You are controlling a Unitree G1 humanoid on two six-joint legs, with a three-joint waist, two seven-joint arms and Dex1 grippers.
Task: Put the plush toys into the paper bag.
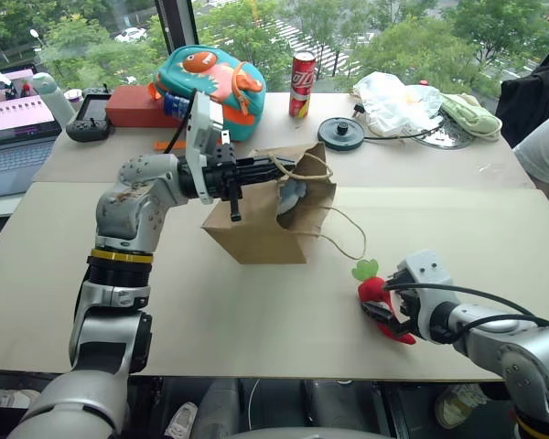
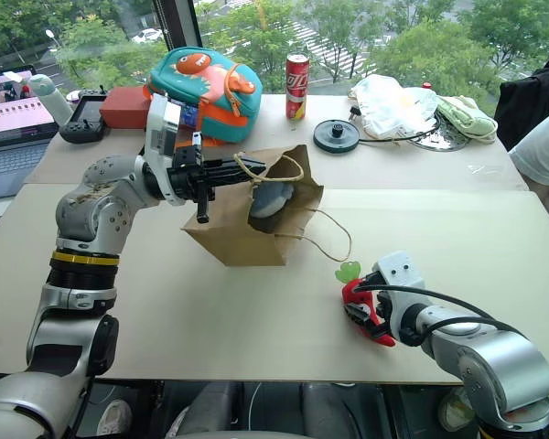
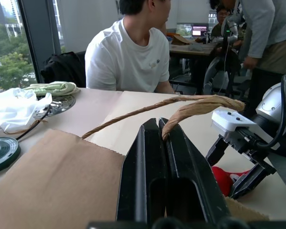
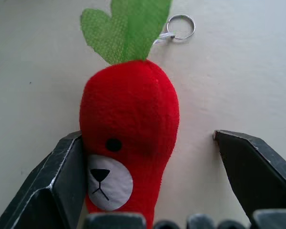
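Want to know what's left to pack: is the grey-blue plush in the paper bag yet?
In. The grey-blue plush shows through the open mouth of the paper bag.

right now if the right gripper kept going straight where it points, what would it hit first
The red plush chili with green stem, lying between the open right gripper fingers; one finger already looks against it.

The paper bag is plain brown with tan cord handles. Inside it shows a grey-blue fuzzy toy. Near the bag lies a red chili toy with green leaves and a white face patch with black features. Behind the bag are a teal and orange backpack and a red can. The table is beige.
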